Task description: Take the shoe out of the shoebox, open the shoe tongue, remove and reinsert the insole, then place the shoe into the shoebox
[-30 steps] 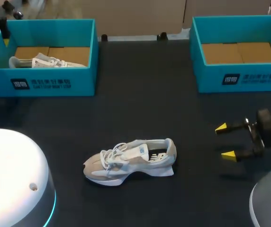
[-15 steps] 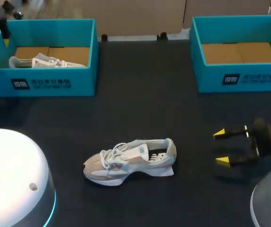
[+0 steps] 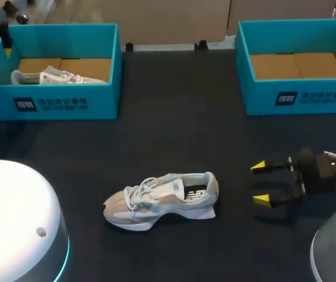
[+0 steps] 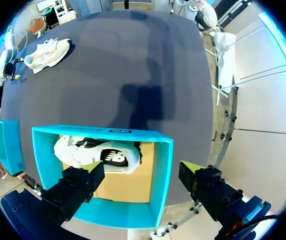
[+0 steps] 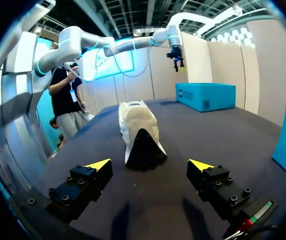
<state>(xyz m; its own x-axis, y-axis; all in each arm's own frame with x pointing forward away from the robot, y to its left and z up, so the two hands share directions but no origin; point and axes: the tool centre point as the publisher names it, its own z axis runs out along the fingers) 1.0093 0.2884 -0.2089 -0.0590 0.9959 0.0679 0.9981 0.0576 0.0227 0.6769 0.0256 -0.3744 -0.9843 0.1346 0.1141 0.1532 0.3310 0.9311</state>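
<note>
The grey-and-white sneaker (image 3: 162, 197) stands on its sole on the black table (image 3: 174, 117), toe toward 9 o'clock, outside both boxes. The right gripper (image 3: 261, 183) sits at its 3 o'clock, apart from the heel, fingers spread wide and empty. The left gripper (image 4: 138, 171), also wide and empty, hangs over the left shoebox (image 3: 56, 100) at 11 o'clock, which holds a second sneaker (image 3: 50, 76). The right shoebox (image 3: 297, 94) stands at 1 o'clock.
</note>
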